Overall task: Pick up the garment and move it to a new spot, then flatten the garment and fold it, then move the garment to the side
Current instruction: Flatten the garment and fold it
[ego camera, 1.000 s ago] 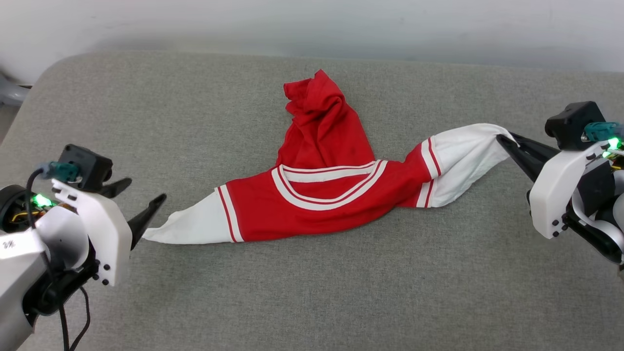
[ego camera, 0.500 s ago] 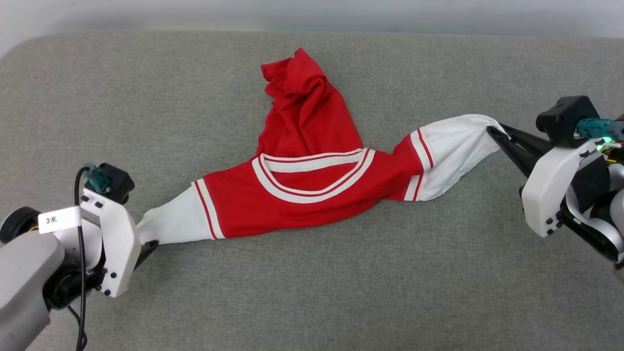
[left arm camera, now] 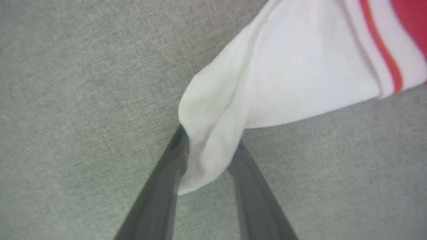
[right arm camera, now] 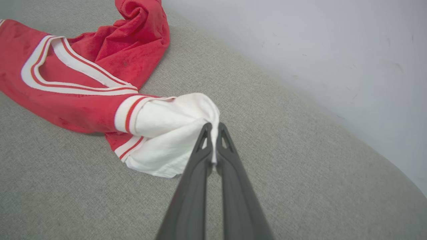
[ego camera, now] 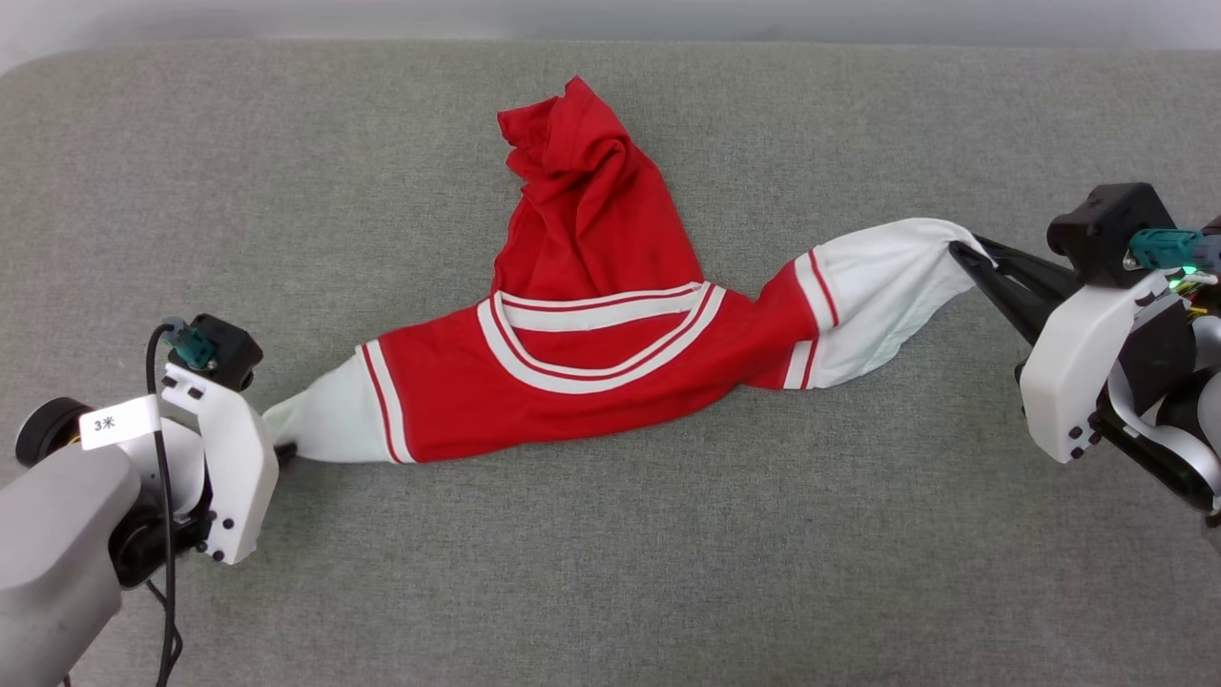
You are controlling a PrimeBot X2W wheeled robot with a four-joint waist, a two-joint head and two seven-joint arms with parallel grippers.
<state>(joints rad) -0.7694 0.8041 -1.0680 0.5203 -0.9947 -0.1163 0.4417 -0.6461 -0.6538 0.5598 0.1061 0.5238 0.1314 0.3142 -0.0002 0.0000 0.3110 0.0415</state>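
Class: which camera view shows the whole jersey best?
The head view: the jersey lies whole, sleeve to sleeve. The left wrist view shows one white sleeve; the right wrist view shows the other sleeve, collar and bunched body.

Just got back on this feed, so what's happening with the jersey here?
The robot has the red jersey stretched sideways on the grey padded surface, one arm at each sleeve. The right gripper is shut on the tip of the right white sleeve. The left gripper has its fingers either side of the left white sleeve tip, cloth between them, but a firm pinch can't be confirmed. The red body lies bunched toward the far edge, not flattened yet.
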